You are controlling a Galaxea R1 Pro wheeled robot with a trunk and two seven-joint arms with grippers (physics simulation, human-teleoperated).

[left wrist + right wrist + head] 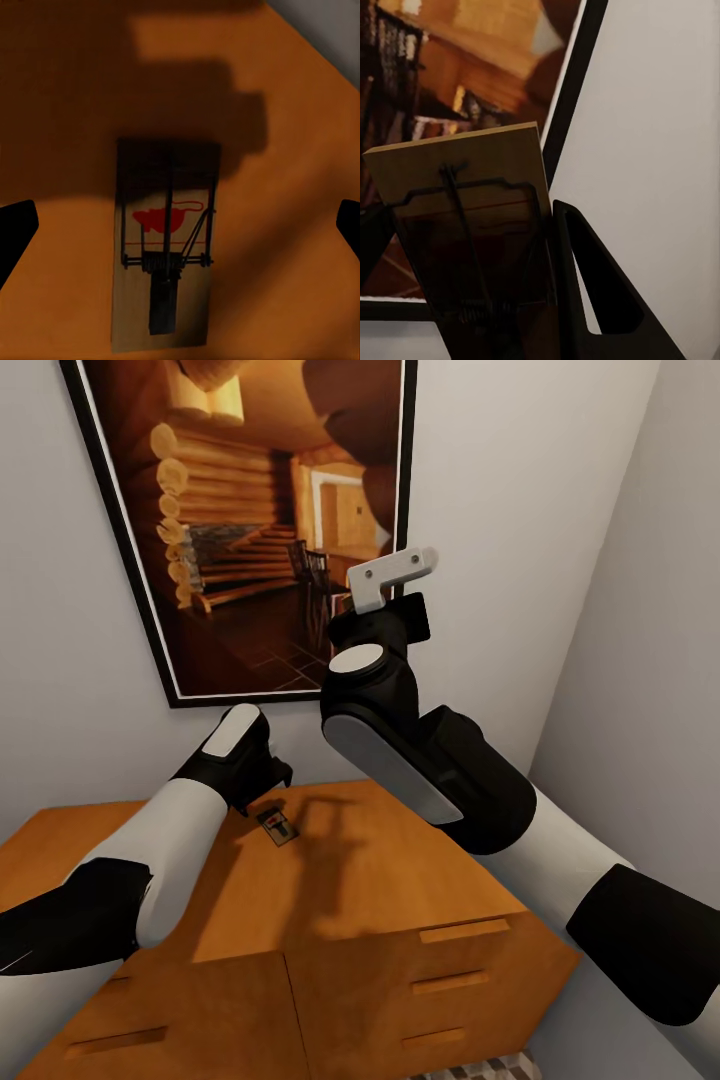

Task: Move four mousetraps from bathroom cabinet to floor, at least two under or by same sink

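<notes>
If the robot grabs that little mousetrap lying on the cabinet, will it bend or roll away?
Probably neither. The mousetrap looks like a flat stiff board, so it should stay rigid and not roll. Lying flat on the cabinet, it may slide when the left gripper's fingers close. Its thin wires look delicate.

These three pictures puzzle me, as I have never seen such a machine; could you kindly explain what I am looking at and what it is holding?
It is a simulated two-armed robot. The large picture comes from a camera on its head, looking down over both arms at an orange-brown wooden cabinet standing against a wall with a framed picture. The other two come from cameras near each gripper. The left gripper hangs open just above a mousetrap lying flat on the cabinet top; its wrist camera looks straight down on that trap, the dark fingertips standing apart at either edge. The raised right gripper is shut on a second mousetrap, held up in front of the framed picture.
</notes>
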